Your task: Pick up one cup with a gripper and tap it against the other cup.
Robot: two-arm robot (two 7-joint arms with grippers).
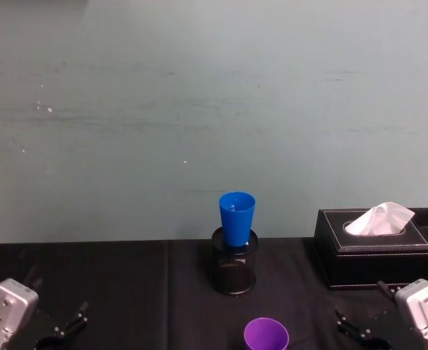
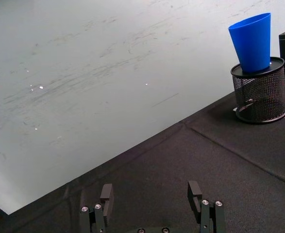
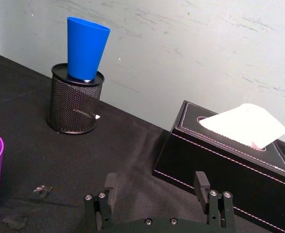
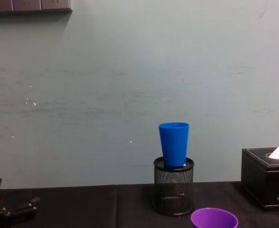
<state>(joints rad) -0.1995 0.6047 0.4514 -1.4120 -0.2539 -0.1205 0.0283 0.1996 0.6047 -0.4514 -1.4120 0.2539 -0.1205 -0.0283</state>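
Head view: risk notes ahead of the tap

Logged purple cup (image 1: 266, 337) upright at the near edge of the black tablecloth (image 1: 126, 292), a little right of centre, mouth up, untouched. Logged blue cup (image 1: 237, 217) farther back, upright with its base seated on an upturned black mesh pen holder (image 1: 234, 270), so raised above the cloth. Noted tissue box (image 1: 374, 251) right of the holder, apart from it.

Found right gripper (image 1: 359, 329) low at the near right corner, fingers spread wide, gripping nothing, near the purple cup but clear of it. Found left gripper (image 1: 71, 324) low at the near left corner, likewise spread wide and empty, well apart from both cups. Judged the right one likelier to fetch the purple cup, being nearer.

Risks, as judgement only:
- Smooth tapered wall: risk of the purple cup sliding down out of the fingers from too light a pinch, and of squashing the plastic from too hard a pinch near the rim.
- Risk of knocking the light cup over, or off the near edge, from a sideways approach with one finger leading.
- Blue cup perched, not planted: risk of tipping it off the holder, or toppling the holder with it, from a hard or high tap.
- Risk of clipping the tissue box from a wide swing on the right.
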